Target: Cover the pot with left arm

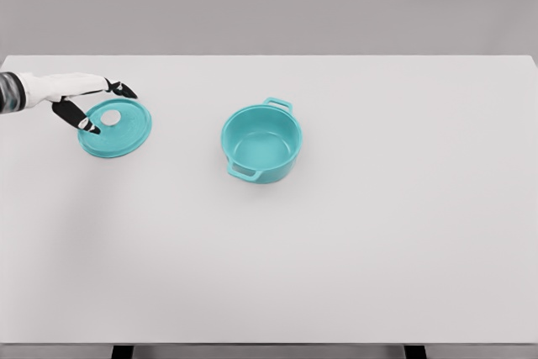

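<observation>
The white table (336, 250) fills most of the head view and carries only two teal pieces, set well apart, so the reach between them looks unobstructed. The pot (261, 143) stands upright just left of the table's middle, its mouth open and nothing inside, one loop handle pointing toward the far right and the other toward the near left; standing level like this, it presents a full rim for something to be lowered onto. The lid (116, 127) lies at the left side of the table, a shallow disc with a pale round knob near its centre, apparently flat or barely tilted; whether it has left the surface cannot be told. The left hand (94, 105) comes in from the left edge, its dark-tipped fingers (122, 88) spread over the lid's far edge and its thumb (87, 126) at the near-left edge beside the knob, bracketing the lid in what looks like a pinch not yet clearly closed. The pot remains uncovered, so the carry across is judged to lie ahead. The right arm is out of view.
</observation>
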Motion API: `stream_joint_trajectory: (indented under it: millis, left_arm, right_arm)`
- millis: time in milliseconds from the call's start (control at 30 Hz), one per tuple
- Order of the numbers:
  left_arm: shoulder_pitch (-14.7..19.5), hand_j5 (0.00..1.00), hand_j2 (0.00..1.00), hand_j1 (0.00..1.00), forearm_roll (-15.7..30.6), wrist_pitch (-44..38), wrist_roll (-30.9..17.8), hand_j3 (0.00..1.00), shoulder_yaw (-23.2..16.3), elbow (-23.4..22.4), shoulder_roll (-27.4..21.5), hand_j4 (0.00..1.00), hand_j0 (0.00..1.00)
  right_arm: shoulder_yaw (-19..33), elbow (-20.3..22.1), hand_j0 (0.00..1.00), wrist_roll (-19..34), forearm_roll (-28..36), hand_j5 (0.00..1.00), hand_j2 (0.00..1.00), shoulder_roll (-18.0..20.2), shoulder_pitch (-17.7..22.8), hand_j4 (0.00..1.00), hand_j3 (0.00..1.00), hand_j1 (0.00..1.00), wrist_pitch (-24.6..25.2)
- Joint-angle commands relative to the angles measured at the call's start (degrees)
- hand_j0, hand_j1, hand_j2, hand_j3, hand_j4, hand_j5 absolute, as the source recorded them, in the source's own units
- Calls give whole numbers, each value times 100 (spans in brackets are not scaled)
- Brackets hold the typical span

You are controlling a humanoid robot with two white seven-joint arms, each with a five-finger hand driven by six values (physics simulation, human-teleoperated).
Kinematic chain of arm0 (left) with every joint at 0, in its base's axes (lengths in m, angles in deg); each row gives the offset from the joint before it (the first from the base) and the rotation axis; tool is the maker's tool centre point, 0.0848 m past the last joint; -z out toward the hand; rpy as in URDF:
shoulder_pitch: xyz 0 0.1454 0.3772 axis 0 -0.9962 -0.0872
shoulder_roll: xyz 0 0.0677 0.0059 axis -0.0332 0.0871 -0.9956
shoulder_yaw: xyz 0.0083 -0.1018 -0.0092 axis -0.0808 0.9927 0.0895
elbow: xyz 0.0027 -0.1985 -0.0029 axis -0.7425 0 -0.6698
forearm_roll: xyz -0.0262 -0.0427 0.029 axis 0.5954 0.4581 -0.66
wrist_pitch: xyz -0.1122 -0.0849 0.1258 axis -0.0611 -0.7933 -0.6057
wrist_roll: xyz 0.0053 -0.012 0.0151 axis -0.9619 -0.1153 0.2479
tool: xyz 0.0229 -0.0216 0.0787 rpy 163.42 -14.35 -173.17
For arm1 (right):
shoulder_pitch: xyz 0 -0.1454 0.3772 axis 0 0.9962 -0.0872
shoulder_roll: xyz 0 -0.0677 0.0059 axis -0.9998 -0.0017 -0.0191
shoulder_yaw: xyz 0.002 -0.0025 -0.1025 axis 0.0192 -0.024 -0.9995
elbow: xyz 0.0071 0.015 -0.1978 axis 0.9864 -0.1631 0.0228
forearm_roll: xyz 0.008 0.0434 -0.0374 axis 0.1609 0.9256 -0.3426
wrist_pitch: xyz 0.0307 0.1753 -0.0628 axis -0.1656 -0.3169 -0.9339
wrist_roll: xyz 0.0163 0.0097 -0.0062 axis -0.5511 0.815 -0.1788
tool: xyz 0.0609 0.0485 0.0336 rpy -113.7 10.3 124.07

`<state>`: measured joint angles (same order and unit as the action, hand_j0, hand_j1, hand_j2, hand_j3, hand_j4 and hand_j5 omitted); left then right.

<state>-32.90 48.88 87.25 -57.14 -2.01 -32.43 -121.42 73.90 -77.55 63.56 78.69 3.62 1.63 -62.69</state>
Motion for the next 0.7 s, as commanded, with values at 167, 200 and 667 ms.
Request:
stream_joint_trajectory:
  millis: [167,200,667]
  left_arm:
    - [9,86,86,86,16,-15,2,86,32,-58,11,86,86]
    - [9,86,86,86,7,-15,2,86,41,-67,20,86,86]
    - [-35,86,86,86,16,-15,338,86,-3,-49,2,86,86]
  right_arm:
    - [-6,0,100,2,-3,100,100,0,0,100,100,100,-3]
    - [2,0,100,2,-3,100,100,0,0,100,100,100,-3]
    - [-6,0,100,2,-3,100,100,0,0,100,100,100,-3]
